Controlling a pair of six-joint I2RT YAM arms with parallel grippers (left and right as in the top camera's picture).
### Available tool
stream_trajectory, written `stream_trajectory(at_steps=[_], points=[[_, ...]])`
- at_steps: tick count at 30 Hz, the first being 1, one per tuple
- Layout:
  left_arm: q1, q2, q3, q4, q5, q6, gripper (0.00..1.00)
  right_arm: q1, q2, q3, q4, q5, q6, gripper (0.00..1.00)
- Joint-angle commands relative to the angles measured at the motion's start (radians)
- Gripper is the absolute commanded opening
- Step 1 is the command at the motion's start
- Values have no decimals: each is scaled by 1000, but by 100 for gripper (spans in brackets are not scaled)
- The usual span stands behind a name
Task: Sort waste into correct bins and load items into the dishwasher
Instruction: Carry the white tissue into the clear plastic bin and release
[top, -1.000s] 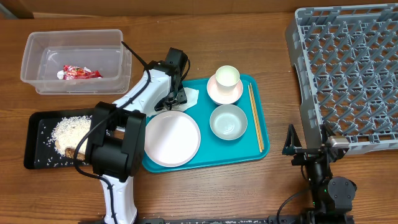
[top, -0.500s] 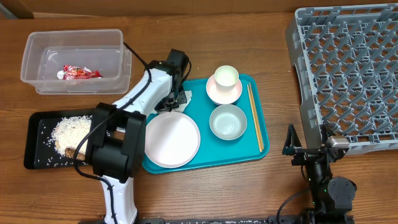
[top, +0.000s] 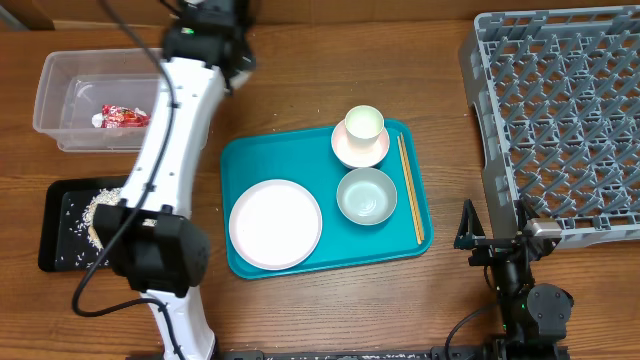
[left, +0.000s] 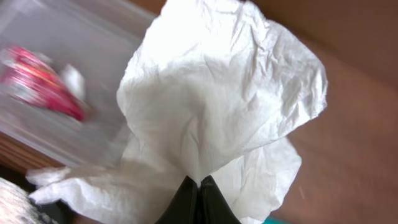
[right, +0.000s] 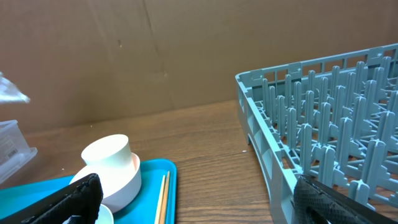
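The napkin (left: 211, 93) hangs pinched at one fold in the clenched left pincer (left: 199, 190), crumpled and spread wide, by the far right corner of the clear tub (top: 60, 75). A red wrapper (top: 125, 117) lies in that tub. In front of it, the black tray (top: 55, 255) holds rice (top: 100, 205). On the teal tray (top: 240, 160) sit the plate (top: 275, 223), the bowl (top: 367, 195), the cup (top: 365, 124) on its saucer (top: 350, 152), and the chopsticks (top: 411, 190) along the right edge. The right pincer (right: 199, 199) is released, jaws wide, held level well above the table (top: 400, 300) beside the rack (top: 560, 110).
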Motion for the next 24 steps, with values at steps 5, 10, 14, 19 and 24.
stream_trajectory(at_steps=[5, 10, 14, 19, 24], points=[[204, 3, 13, 82, -109, 1, 4, -4, -9, -10, 3, 9, -7, 100], [294, 30, 13, 87, -30, 0, 7, -4, -9, -10, 3, 9, -6, 100], [335, 64, 13, 84, 21, 0, 25, -4, -9, -10, 3, 9, -7, 100], [353, 97, 12, 78, 51, 0, 48, -4, -9, -10, 3, 9, -6, 100], [349, 95, 12, 61, 78, 0, 45, -4, -9, -10, 3, 9, -7, 100]])
